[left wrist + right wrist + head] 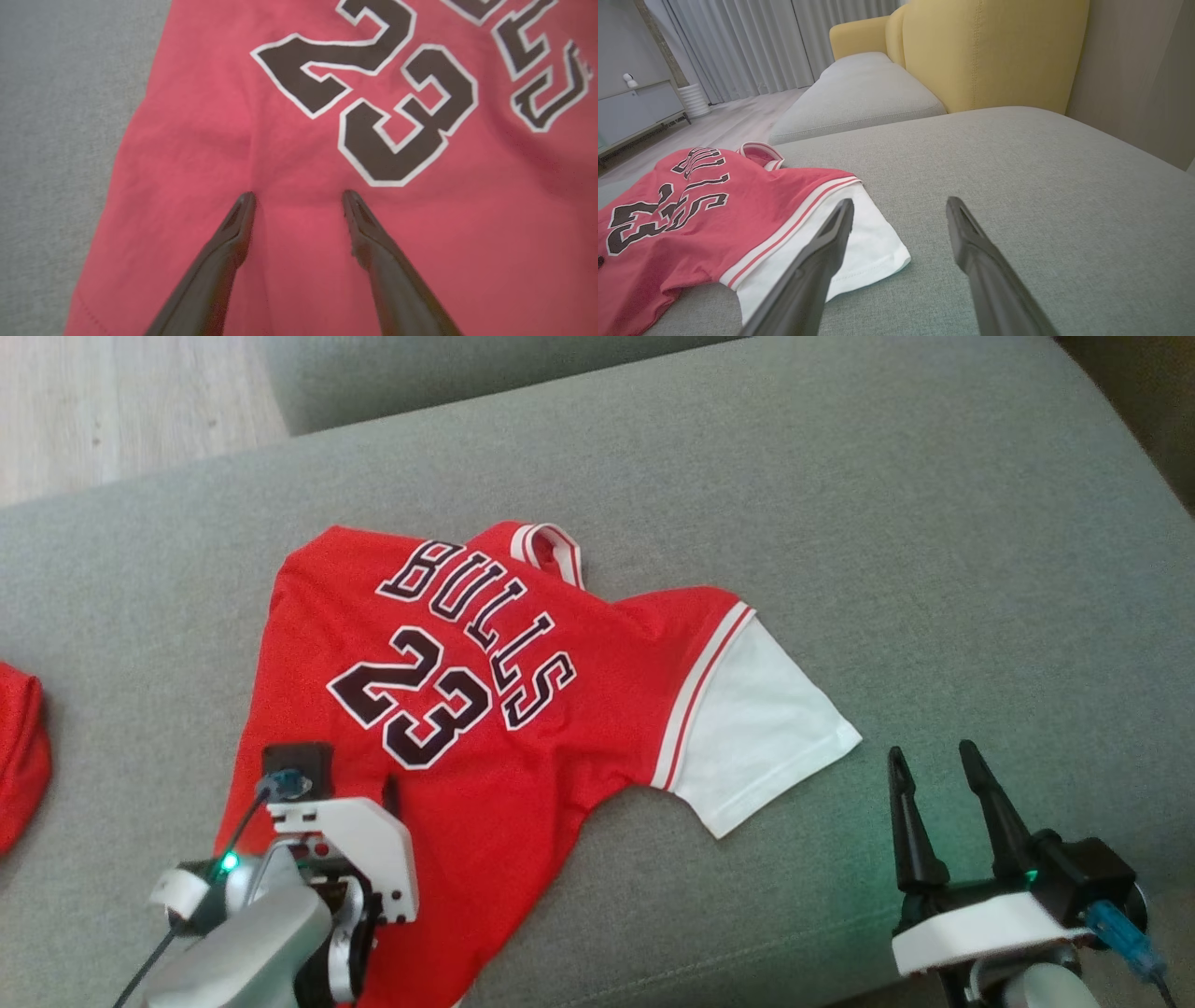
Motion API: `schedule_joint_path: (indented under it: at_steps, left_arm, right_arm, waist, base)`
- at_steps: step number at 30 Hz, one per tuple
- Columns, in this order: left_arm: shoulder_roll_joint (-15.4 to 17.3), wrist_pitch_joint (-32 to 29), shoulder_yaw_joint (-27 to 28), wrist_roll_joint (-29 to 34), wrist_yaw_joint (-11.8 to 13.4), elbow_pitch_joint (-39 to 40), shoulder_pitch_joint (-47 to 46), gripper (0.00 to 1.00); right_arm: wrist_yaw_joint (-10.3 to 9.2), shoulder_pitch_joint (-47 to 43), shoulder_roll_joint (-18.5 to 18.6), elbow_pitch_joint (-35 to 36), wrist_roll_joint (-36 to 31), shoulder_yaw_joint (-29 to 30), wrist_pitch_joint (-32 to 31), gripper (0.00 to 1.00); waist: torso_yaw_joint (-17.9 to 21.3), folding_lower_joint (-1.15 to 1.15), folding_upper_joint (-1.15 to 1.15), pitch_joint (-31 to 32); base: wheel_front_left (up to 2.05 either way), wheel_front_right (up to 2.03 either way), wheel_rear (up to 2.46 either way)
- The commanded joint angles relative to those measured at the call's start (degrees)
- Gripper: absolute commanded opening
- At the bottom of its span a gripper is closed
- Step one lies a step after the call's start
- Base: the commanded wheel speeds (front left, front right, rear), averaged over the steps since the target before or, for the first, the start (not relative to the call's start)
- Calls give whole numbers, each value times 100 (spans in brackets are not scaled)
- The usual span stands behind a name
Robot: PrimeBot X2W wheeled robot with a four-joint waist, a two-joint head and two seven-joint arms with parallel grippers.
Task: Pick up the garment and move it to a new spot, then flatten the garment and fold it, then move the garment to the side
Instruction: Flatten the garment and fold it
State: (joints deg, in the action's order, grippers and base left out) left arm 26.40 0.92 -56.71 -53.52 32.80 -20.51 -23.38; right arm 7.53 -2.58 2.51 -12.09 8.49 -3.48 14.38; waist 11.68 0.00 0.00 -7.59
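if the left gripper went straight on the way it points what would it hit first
The left gripper, open, points down at the red jersey, so it would meet the plain fabric just below the number 23 first. Its tips may be touching it now; depth is unclear.

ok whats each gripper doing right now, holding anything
left gripper: open, tips at the red jersey, nothing pinched
right gripper: open and empty, over the grey sofa cushion

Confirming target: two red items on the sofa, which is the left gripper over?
The jersey printed BULLS 23, with a white sleeve. The left gripper hangs open over it. The other red cloth is plain, at the head view's left edge.
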Motion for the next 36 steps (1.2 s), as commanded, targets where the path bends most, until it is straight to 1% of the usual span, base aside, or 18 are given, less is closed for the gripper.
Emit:
schedule_joint_path:
  at_steps: [1,2,3,4,7,10,16,19,21,25,27,28,29,30,31,32,36]
  left_arm:
    - [210,-47,196,6,40,69,-225,93]
    - [222,-117,150,13,29,21,-231,59]
    - [215,-160,141,-13,3,-14,-232,33]
    - [204,-193,128,-35,-40,-51,-235,0]
    - [174,-242,90,-80,-194,-179,-251,0]
    - [135,-138,122,-106,-337,-240,-286,0]
    - [197,133,266,5,-315,-136,-519,0]
    - [300,229,367,96,-281,-15,-757,0]
    - [365,232,423,120,-311,-9,-918,0]
    - [437,202,494,100,-516,-206,-1193,0]
    - [392,243,578,5,-672,-380,-1282,0]
    - [386,267,580,6,-731,-507,-1318,1]
    - [360,268,590,-35,-810,-631,-1327,26]
    - [342,277,570,-59,-946,-731,-1331,48]
    - [312,341,627,-128,-1026,-825,-1320,94]
    - [294,421,655,-146,-1066,-907,-1308,100]
    - [251,932,848,-202,-1142,-941,-1191,100]
  right_arm:
    - [-4,240,37,190,-34,-152,62,100]
    - [-4,253,37,188,-42,-162,62,100]
    - [-4,262,37,183,-50,-171,62,100]
    - [-4,271,37,181,-53,-176,62,100]
    - [-4,294,37,172,-55,-185,62,100]
    - [-4,314,37,158,-47,-193,62,100]
    - [-4,303,37,150,-34,-175,62,100]
    - [-4,302,37,155,-36,-174,62,100]
    - [-4,315,37,151,-48,-188,62,100]
    - [-4,385,37,137,-57,-223,62,100]
    - [-4,420,37,129,-57,-235,62,100]
    - [-4,438,37,122,-56,-249,62,100]
    - [-4,454,37,114,-52,-265,62,100]
    - [-4,467,37,108,-40,-281,62,100]
    - [-4,474,37,101,-21,-292,62,100]
    - [-4,472,37,95,-1,-293,62,100]
    - [-4,384,37,91,36,-239,62,100]
  waist:
    - [-10,0,0,-53]
    - [-7,0,0,-76]
    - [-5,0,0,-97]
    - [-2,0,0,-115]
    - [15,0,0,-161]
    - [39,0,0,-179]
    - [33,0,0,-173]
    - [2,0,0,-185]
    - [-16,0,0,-197]
    - [-7,0,0,-220]
    - [7,0,0,-237]
    - [23,0,0,-239]
    - [41,0,0,-238]
    - [65,0,0,-234]
    - [90,0,0,-223]
    - [110,0,0,-208]
    - [118,0,0,-103]
  base:
    - [0,0,0]
    - [0,0,0]
    - [0,0,0]
    - [0,0,0]
    - [0,0,0]
    - [0,0,0]
    - [0,0,0]
    - [0,0,0]
    - [0,0,0]
    - [0,0,0]
    - [0,0,0]
    - [0,0,0]
    - [0,0,0]
    - [0,0,0]
    - [0,0,0]
    - [0,0,0]
    - [0,0,0]
